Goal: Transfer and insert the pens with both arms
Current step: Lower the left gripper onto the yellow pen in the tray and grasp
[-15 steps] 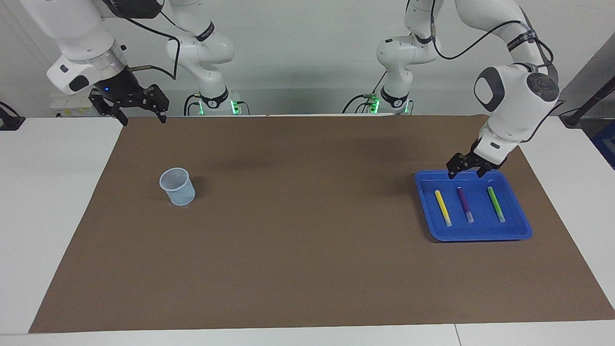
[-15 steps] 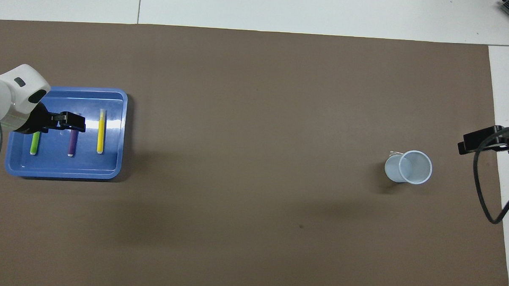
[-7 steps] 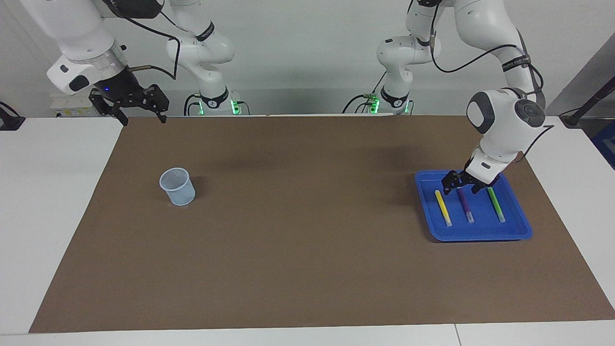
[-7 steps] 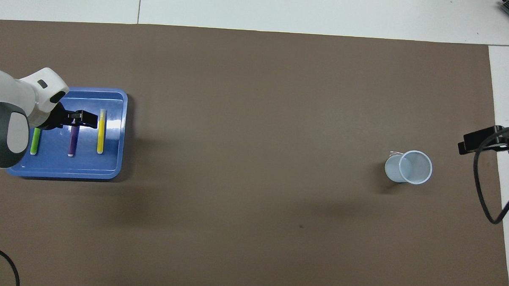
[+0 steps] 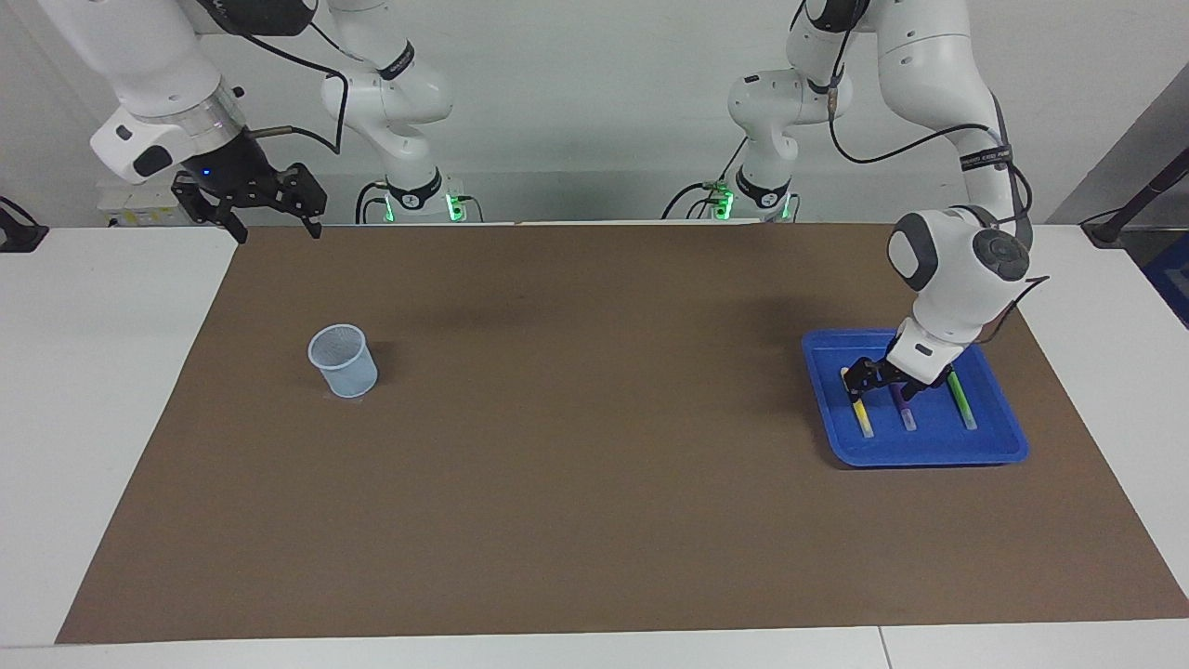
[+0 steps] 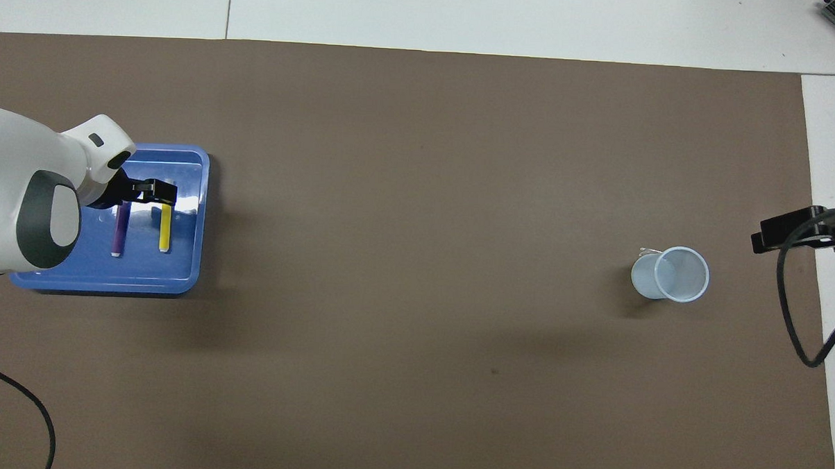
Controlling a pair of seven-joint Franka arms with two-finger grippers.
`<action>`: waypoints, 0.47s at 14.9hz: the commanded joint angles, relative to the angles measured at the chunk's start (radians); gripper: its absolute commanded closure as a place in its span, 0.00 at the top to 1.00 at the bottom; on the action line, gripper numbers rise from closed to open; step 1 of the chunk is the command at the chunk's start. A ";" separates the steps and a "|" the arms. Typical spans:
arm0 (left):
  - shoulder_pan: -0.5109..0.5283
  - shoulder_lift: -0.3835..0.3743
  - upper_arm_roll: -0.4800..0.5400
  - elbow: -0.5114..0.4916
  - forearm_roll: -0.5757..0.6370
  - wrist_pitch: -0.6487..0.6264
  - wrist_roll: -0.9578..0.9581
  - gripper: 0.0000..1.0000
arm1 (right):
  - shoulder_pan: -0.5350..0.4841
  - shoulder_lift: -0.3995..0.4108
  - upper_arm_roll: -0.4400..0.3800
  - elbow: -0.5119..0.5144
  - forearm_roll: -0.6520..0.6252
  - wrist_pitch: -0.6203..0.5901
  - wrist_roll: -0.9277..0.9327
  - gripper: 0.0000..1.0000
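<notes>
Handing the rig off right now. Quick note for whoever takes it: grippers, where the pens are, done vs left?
Left gripper: jaws open, still above the blue tray, coming down toward the yellow pen; no grip yet.
Right gripper: jaws open, waiting above the table's edge near the robots, at the right arm's end.
Purple pen and green pen lie in the tray beside the yellow one.
Cup: upright at the right arm's end, no pens in it.
Done: nothing transferred.
Left: all three pens to pick, hand over and insert.
</notes>
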 commanded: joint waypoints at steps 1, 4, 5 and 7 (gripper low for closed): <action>-0.002 0.012 0.004 -0.010 -0.018 0.039 0.021 0.99 | -0.008 -0.015 0.003 -0.016 0.007 0.014 0.011 1.00; -0.005 0.032 0.004 -0.017 -0.018 0.070 0.020 0.94 | -0.008 -0.015 0.003 -0.016 0.007 0.013 0.011 1.00; -0.007 0.035 0.004 -0.024 -0.018 0.080 0.021 0.93 | -0.008 -0.016 0.003 -0.016 0.007 0.013 0.011 1.00; -0.007 0.040 0.004 -0.030 -0.018 0.091 0.020 0.89 | -0.006 -0.015 0.003 -0.016 0.007 0.013 0.011 1.00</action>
